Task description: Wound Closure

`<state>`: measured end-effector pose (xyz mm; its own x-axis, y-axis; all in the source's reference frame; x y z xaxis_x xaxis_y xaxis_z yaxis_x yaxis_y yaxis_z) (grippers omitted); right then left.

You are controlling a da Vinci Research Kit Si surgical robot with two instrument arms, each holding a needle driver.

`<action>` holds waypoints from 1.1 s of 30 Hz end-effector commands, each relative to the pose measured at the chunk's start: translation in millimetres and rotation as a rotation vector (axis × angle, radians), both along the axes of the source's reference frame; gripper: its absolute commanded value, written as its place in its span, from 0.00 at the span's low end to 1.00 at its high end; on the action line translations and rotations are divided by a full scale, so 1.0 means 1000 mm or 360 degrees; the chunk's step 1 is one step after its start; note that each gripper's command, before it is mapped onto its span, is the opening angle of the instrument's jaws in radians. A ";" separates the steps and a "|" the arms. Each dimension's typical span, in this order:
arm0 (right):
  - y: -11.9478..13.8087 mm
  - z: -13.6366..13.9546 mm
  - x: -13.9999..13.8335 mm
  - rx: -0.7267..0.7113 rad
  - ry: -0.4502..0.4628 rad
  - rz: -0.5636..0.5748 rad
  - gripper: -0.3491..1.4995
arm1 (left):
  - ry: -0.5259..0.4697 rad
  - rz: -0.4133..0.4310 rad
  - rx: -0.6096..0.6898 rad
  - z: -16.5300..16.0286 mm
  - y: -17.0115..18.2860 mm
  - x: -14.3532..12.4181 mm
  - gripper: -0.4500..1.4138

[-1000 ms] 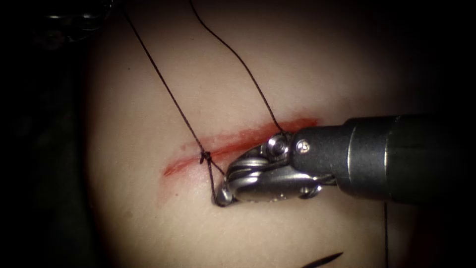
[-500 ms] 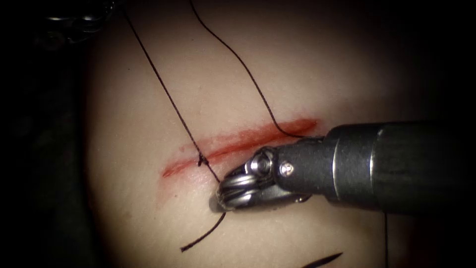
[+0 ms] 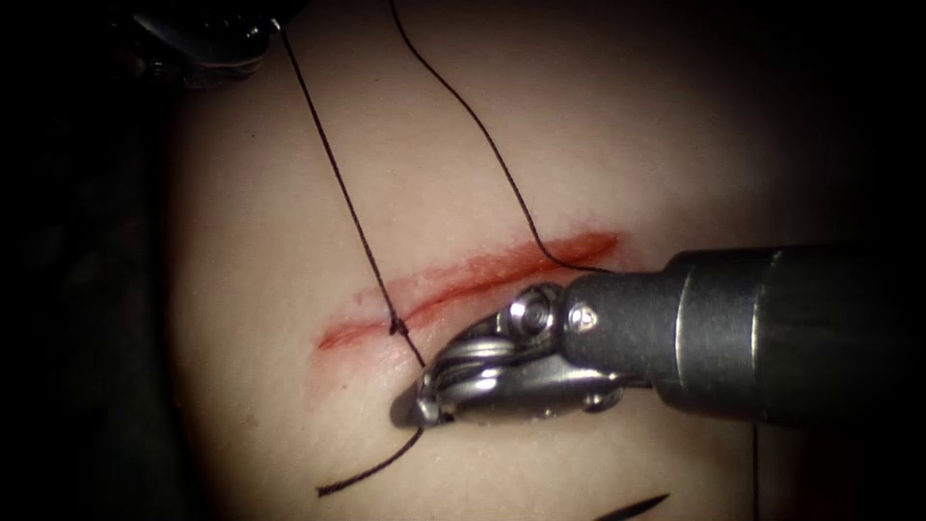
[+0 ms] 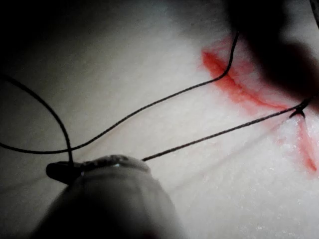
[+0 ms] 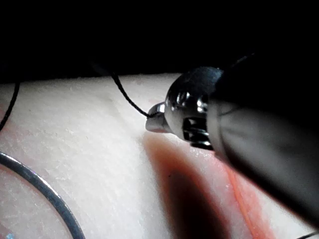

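Observation:
The cut [image 3: 482, 275] runs across the tissue [image 3: 598, 125], with red fluid along it and a knot [image 3: 396, 324] near its left end. My right tool [image 3: 417, 410] lies just below the cut. Its jaws are shut on the thread coming down from the knot, and a free tail [image 3: 362, 475] trails out below them. My left tool [image 3: 262, 34] is at the upper left, shut on the long thread [image 3: 333, 169] that rises taut from the knot. The needle [image 3: 632, 506] lies on the tissue at the lower edge, held by neither tool.
A second strand [image 3: 482, 135] comes down from above and bends along the cut's right end behind my right tool's shaft [image 3: 733, 333]. In the right wrist view the needle's grey curve [image 5: 40, 191] rests on the tissue close to the right tool [image 5: 153, 123].
A free thread tail has appeared below the right jaws and grown longer. The left tool has moved further into view, and its strand has shifted right.

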<state>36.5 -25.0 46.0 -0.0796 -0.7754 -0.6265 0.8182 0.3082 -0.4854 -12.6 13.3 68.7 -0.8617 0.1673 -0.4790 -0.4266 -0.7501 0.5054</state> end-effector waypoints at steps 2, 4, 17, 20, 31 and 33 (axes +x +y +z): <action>0.0004 0.0001 0.0008 0.0171 0.0017 0.0164 0.00 | 0.0079 0.0089 -0.0044 0.0013 -0.0007 -0.0016 0.00; 0.0004 0.0000 0.0008 0.0263 0.0018 0.0247 0.00 | 0.0163 0.0154 -0.0082 0.0018 -0.0010 -0.0022 0.00; -0.0006 0.0047 -0.0013 0.1117 0.0076 0.0854 0.00 | 0.0539 -0.0115 -0.0319 0.0005 0.0013 -0.0007 0.00; -0.0016 0.0053 -0.0014 0.1238 0.0067 0.0883 0.00 | 0.0573 -0.0144 -0.0362 -0.0002 0.0018 -0.0002 0.00; -0.0059 0.0083 -0.0005 0.1675 -0.0012 0.0964 0.00 | 0.0629 -0.0264 -0.0466 -0.0033 0.0042 0.0023 0.00; -0.0064 0.0086 -0.0004 0.1708 -0.0041 0.0962 0.00 | 0.0631 -0.0273 -0.0468 -0.0038 0.0047 0.0027 0.00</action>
<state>35.4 -31.0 54.3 0.1356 0.2296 -0.9638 0.4076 0.8737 0.2654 -9.3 18.0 64.3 -0.9583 0.2312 -0.1679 -0.2634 -0.4875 0.8324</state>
